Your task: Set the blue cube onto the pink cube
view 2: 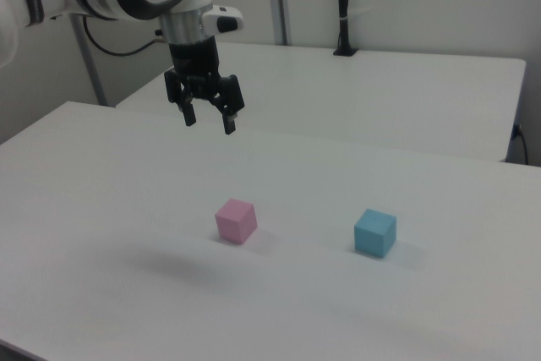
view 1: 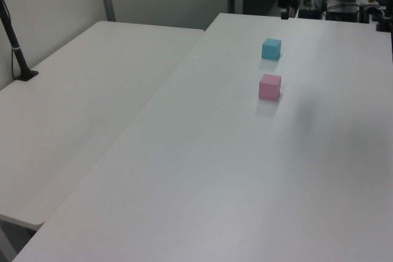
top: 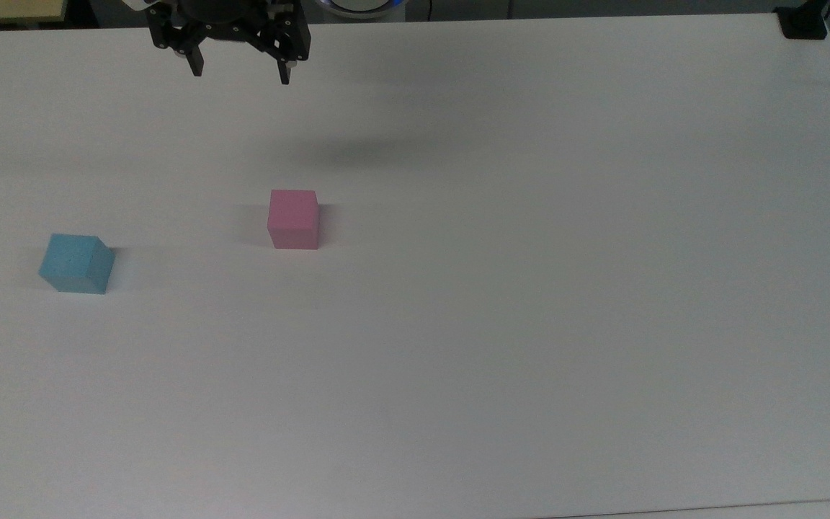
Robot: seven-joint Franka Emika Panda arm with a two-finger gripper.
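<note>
Tool (view 2: 209, 118) spread, high, blue cube (view 2: 374, 232) well apart

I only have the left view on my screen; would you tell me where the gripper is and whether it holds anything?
Observer: In the right view the black two-finger gripper hangs well above the white table, pointing down, open and empty.
Operator: Thank you. Which cube is it nearer to?
Observer: In the top view it is nearer the small matte pink cube; the small matte sky-blue cube lies farther off, towards the top view's left.
Operator: Do the two cubes sit square to each other?
Observer: Yes. In the top view the blue cube and the pink cube both sit roughly square to the table's edge.
</note>
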